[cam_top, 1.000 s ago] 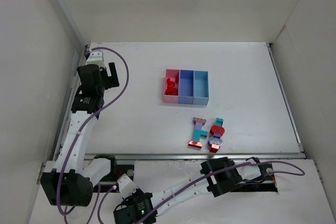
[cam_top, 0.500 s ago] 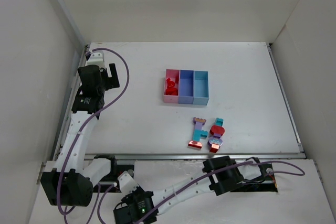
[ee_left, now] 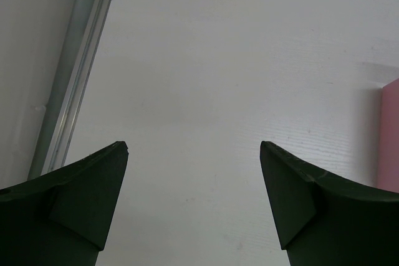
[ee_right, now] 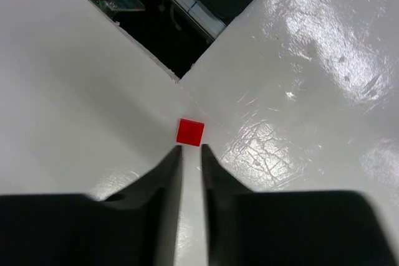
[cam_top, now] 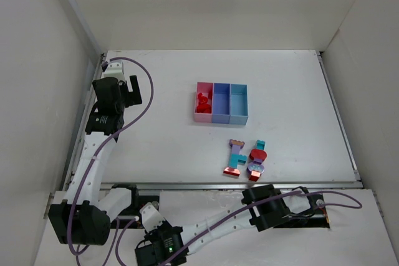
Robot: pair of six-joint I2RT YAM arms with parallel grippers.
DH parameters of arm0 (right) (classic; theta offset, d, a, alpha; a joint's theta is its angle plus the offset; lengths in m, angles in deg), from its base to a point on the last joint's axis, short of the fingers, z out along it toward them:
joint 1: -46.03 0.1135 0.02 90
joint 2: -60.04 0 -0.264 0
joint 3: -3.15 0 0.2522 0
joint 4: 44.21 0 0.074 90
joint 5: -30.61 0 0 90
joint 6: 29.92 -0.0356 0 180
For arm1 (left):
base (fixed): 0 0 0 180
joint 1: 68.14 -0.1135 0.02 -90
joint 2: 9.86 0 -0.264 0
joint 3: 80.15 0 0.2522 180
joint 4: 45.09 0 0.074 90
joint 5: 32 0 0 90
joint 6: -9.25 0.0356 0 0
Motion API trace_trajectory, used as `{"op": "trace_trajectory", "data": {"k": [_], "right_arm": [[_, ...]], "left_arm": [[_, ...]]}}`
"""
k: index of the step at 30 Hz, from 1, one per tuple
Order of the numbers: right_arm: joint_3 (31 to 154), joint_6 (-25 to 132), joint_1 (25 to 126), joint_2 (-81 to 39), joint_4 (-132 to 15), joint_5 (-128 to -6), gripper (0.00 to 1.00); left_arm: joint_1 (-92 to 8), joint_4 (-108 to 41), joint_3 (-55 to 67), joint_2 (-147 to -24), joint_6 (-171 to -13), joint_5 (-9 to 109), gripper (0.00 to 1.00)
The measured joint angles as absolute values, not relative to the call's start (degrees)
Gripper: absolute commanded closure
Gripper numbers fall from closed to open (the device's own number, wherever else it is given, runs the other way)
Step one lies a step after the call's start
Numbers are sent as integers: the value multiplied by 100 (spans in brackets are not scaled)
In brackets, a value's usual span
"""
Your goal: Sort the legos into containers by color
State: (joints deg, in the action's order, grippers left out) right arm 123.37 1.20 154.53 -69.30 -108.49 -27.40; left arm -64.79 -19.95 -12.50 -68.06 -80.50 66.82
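Right hand near-closed, empty, just short of red chip; left hand wide over bare table.

Around me stand plain white enclosure walls on three sides. Below lies the matte white table, edged by an aluminium rail nearest me, under even, soft light.

Three bins stand joined in a row: one pink, one purple-blue, one light blue. Near them lie two multicoloured brick clumps, left and right. One tiny red chip lies apart.
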Motion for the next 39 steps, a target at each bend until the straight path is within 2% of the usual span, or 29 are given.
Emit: {"op": "trace_trajectory", "data": {"k": [2, 4, 11, 15, 27, 39], "right_arm": [[12337, 116, 15453, -6930, -10844, -2723, 55], [12339, 120, 15453, -6930, -10838, -2699, 50], [12403, 136, 15449, -6943, -10847, -2679, 50], [12531, 140, 15449, -7013, -10820, -2679, 54], [12562, 131, 15438, -7264, -10803, -2684, 56], [12647, 116, 15438, -7356, -10807, -2699, 77]], "left_arm": [[-6479, -1995, -1250, -6806, -8050, 6680, 15], [-6479, -1995, -1250, -6806, -8050, 6680, 15], [-6479, -1995, -1252, -6806, -8050, 6680, 15], [-6479, -1993, -1252, -6806, -8050, 6680, 15], [-6479, -1995, -1252, -6806, -8046, 6680, 15], [-6479, -1995, -1252, -6806, -8033, 6680, 15]]}}
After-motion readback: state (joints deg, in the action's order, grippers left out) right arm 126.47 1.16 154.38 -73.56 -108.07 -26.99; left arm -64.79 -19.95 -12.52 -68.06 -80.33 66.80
